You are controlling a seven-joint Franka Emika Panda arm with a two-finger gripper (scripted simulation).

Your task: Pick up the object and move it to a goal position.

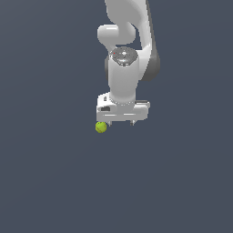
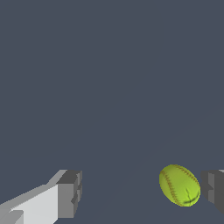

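Observation:
The object is a small yellow-green ball (image 1: 101, 127) with red seams, lying just below the gripper's corner on the exterior view's left. My white gripper (image 1: 121, 123) points straight down and is open, its two short dark fingers spread wide. In the wrist view the ball (image 2: 179, 185) sits inside the gripper (image 2: 142, 190) gap, pressed close to one finger (image 2: 213, 189) and far from the other finger (image 2: 70, 192). Whether the ball touches the near finger cannot be told. Nothing is gripped.
A plain dark grey-blue surface (image 1: 50, 182) fills the scene around the arm. No other objects, containers or edges show in either view.

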